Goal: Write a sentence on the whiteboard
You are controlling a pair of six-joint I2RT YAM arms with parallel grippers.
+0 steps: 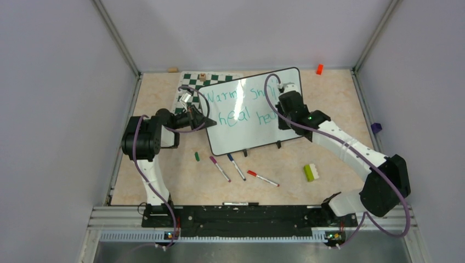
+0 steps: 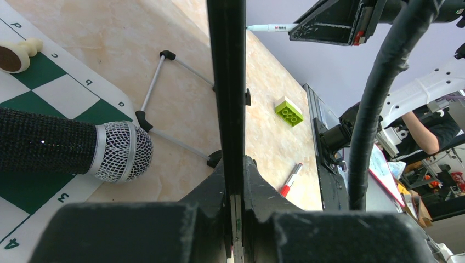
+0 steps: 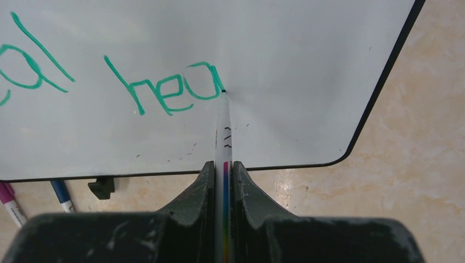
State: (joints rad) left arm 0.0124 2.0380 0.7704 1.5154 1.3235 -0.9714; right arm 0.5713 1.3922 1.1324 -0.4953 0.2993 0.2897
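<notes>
Nearest me, a purple marker (image 1: 219,168), a blue marker (image 1: 237,166) and a red marker (image 1: 262,178) lie loose on the table (image 1: 181,186), with a green brick (image 1: 310,172) to their right. Just beyond, the whiteboard (image 1: 247,137) sits mid-table at an angle. The left gripper (image 2: 234,181) is clamped on its left edge. The right gripper (image 3: 224,167) pinches a pen (image 3: 223,129), tip touching the board. The sentence (image 1: 236,116) so far ends at "heal hea"; the arm hides part of the top line. At the far left, a microphone (image 2: 71,145) lies on the chess mat (image 1: 189,79).
</notes>
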